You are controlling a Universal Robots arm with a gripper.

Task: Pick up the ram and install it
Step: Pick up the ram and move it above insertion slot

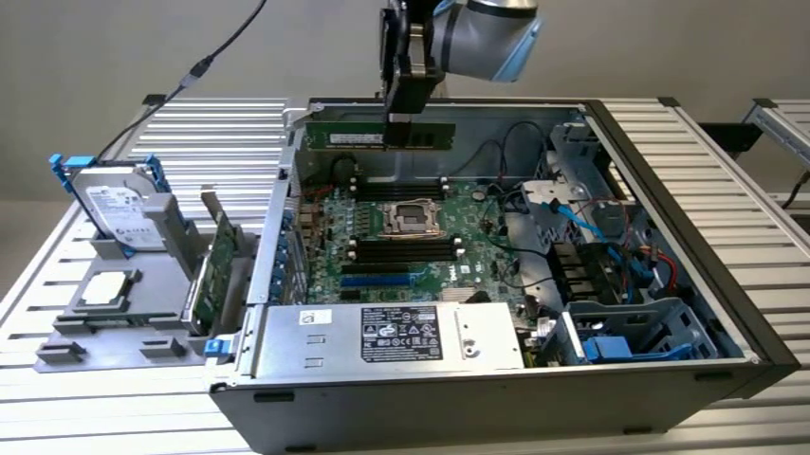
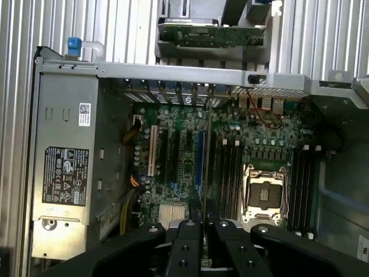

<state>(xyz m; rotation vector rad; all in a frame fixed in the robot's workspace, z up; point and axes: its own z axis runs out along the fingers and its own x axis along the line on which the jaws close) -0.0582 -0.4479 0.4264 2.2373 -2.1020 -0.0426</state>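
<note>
We see gripper (image 1: pixel 402 140) clamped on ram (image 1: pixel 341 138), hovering over open case (image 1: pixel 481 409) holding motherboard (image 1: pixel 379 248), power supply (image 1: pixel 393 336).

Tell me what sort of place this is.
Likely a robotics lab bench: an opened computer case on a slatted metal table, a robot arm holding a memory stick over it, a hard drive in a grey holder beside it.

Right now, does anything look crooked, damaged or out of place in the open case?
Nothing stands out. The gripper is shut on the ram, which hangs level above the motherboard; no tilt or damage shows.
</note>
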